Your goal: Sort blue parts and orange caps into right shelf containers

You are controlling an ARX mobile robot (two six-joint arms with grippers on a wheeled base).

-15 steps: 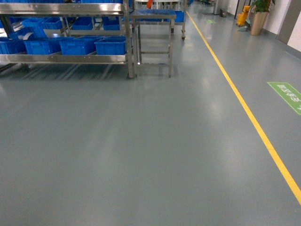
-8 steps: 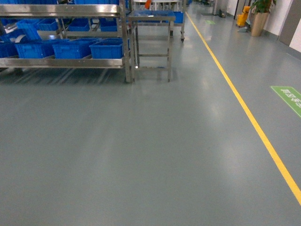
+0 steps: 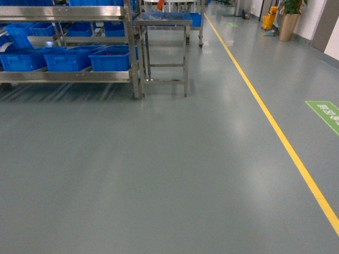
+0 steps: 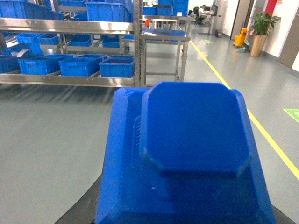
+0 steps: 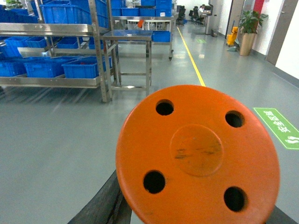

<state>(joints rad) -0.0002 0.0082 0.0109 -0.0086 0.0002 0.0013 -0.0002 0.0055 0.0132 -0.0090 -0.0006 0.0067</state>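
A large blue part (image 4: 187, 154) with a raised octagonal face fills the left wrist view, and my left gripper (image 4: 184, 220) is shut on it; only a dark finger (image 4: 77, 213) shows at the bottom edge. In the right wrist view my right gripper (image 5: 196, 219) is shut on an orange cap (image 5: 198, 156), whose round end face with several holes points at the camera. Blue crates (image 3: 110, 58) sit on the low level of a steel shelf rack (image 3: 63, 75) at the far left of the head view. Neither gripper shows in the head view.
A small steel table (image 3: 162, 22) stands just right of the rack. A yellow floor line (image 3: 275, 132) runs down the right side, with a green floor sign (image 3: 326, 114) beyond it. A potted plant (image 3: 288, 18) and yellow mop bucket (image 3: 268, 18) stand far back.
In the head view the rack and table have slid left and slightly lower, and the green sign has dropped a little. The whole view has shifted over the floor.
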